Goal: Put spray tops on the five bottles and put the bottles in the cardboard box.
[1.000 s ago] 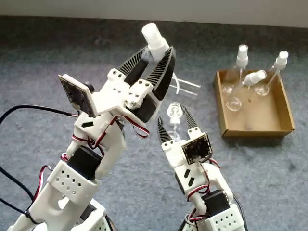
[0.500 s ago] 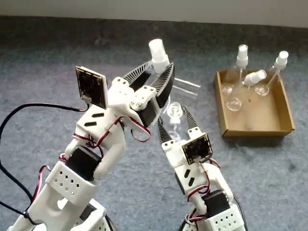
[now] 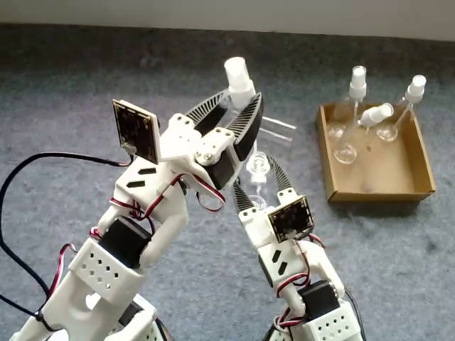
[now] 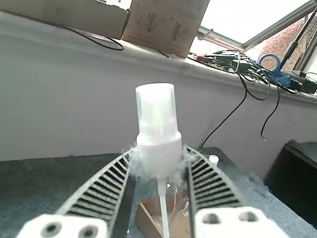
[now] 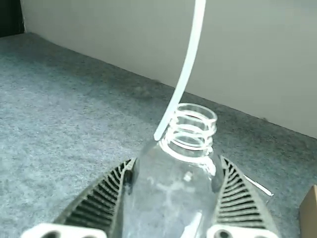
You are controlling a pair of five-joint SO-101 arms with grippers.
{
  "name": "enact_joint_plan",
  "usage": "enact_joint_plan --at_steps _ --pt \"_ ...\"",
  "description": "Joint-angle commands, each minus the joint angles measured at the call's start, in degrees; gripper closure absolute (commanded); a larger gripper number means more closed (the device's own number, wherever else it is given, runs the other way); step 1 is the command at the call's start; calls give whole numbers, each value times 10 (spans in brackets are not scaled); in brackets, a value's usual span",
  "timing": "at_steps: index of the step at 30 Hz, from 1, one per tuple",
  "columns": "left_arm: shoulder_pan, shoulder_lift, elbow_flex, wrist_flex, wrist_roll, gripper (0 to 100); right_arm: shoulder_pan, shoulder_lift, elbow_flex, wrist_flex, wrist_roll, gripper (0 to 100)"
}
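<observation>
Left jaws clamp the spray top [image 4: 157,130]; right jaws clamp the bottle [image 5: 178,171]; tube [image 5: 187,64] seemingly beside its neck.

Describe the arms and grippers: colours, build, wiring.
Both are white printed shells with black servo blocks. The left gripper and right gripper have black ribbed fingers. Red, white and black wires loop along joints; a dark circuit board sits at each wrist.

high: above, looking down on table [image 3: 71,85] | wrists: close behind left pincer [image 4: 159,152], right pincer [image 5: 176,164] | shared: cardboard box [image 3: 377,193]
</observation>
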Motion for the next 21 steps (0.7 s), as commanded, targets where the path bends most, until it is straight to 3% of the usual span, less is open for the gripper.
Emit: enact_joint_plan --at_steps 1,5,21 --pt "7 -14 -49 -40 -4 995 -3 -11 66 0 -2 854" --pt "7 -14 -49 -75 -3 995 -3 -11 66 0 -2 854" --pt "7 -13 -4 -76 -4 995 -3 -11 66 1 -2 854"
